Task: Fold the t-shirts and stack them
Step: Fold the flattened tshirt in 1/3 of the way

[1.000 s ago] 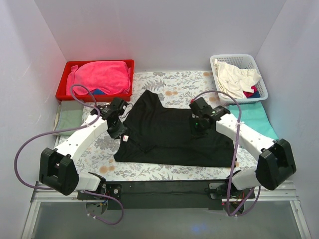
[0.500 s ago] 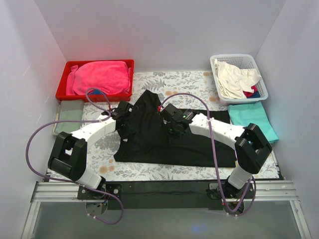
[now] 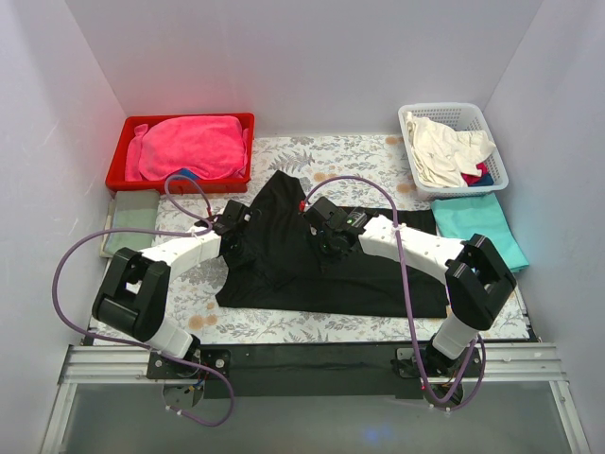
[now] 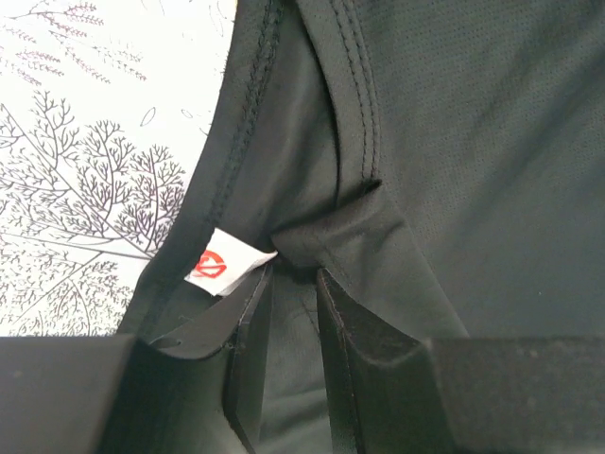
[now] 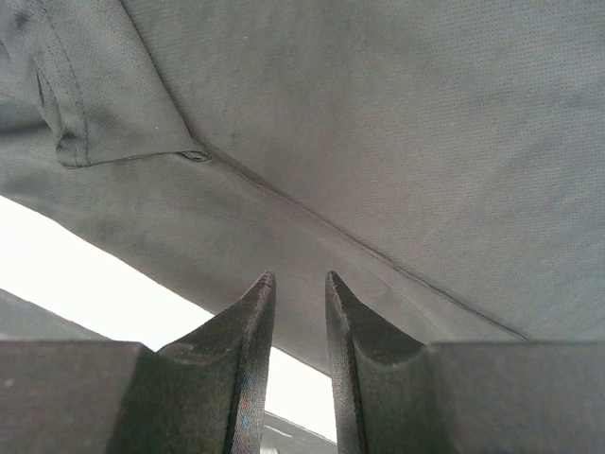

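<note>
The black t-shirt (image 3: 284,274) lies spread on the floral cloth, its left part folded over. My left gripper (image 3: 238,248) sits low on the shirt's left edge. In the left wrist view its jaws (image 4: 295,274) stand apart, open, over a bunched fold (image 4: 331,232) beside a white label (image 4: 222,262). My right gripper (image 3: 326,251) is over the middle of the shirt. Its fingers (image 5: 299,279) are open by a narrow gap, with nothing between them and grey-black fabric (image 5: 378,113) just past the tips. A teal t-shirt (image 3: 477,227) lies folded at the right.
A red bin (image 3: 118,165) holding pink cloth stands at the back left. At the back right stands a white basket (image 3: 452,111) of pale garments. A grey-green cloth (image 3: 132,222) lies at the left edge. The arms' cables loop over the table's left and middle.
The right arm swung left from the shirt's right side to its middle. The left gripper shifted right onto the shirt's left edge, and its jaws now stand apart.
</note>
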### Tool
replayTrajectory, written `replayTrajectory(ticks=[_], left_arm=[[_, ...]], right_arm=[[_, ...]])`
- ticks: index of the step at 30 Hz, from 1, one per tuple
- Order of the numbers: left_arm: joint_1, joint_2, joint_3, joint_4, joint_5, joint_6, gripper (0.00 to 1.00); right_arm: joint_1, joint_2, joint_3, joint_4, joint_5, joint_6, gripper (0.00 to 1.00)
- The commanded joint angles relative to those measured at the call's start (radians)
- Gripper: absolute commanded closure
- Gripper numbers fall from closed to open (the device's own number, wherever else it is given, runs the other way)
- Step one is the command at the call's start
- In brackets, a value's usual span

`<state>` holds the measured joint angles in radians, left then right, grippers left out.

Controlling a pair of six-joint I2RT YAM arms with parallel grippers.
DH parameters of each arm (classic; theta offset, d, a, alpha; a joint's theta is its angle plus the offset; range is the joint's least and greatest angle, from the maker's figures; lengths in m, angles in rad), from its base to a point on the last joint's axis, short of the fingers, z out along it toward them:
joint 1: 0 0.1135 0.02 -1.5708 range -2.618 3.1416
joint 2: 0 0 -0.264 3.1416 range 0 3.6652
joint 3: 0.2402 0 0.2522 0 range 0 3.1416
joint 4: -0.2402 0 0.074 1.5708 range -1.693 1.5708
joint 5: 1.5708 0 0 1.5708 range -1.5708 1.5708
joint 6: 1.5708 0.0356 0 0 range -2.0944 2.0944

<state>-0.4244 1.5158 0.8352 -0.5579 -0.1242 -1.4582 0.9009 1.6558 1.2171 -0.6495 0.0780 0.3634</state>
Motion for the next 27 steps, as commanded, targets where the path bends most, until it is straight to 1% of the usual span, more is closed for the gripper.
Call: replayTrajectory(ticks=[1, 7, 9, 10, 11, 16, 27], left_arm=[[0.004, -0.005, -0.028, 0.084, -0.034, 0.007, 0.76], [0.004, -0.017, -0.002, 0.075, -0.045, 0.006, 0.76], [0.004, -0.028, 0.004, 0.066, -0.049, 0.009, 0.79], [0.004, -0.031, 0.007, 0.062, -0.051, 0.01, 0.81], [0.004, -0.026, 0.008, 0.064, -0.054, 0.016, 0.86], [0.004, 0.01, 0.028, 0.058, -0.061, 0.027, 1.0], [0.004, -0.008, 0.106, 0.046, -0.078, 0.035, 1.0]], right_arm=[[0.003, -0.019, 0.009, 0.017, 0.019, 0.005, 0.66], [0.003, -0.016, 0.009, 0.014, 0.031, 0.003, 0.66], [0.004, -0.011, 0.013, 0.008, 0.034, 0.002, 0.66], [0.003, -0.01, 0.015, 0.007, 0.034, 0.0, 0.66], [0.003, -0.008, 0.015, 0.005, 0.037, 0.002, 0.66], [0.003, -0.002, 0.018, -0.001, 0.04, 0.003, 0.66], [0.003, -0.005, 0.015, -0.013, 0.057, 0.005, 0.67]])
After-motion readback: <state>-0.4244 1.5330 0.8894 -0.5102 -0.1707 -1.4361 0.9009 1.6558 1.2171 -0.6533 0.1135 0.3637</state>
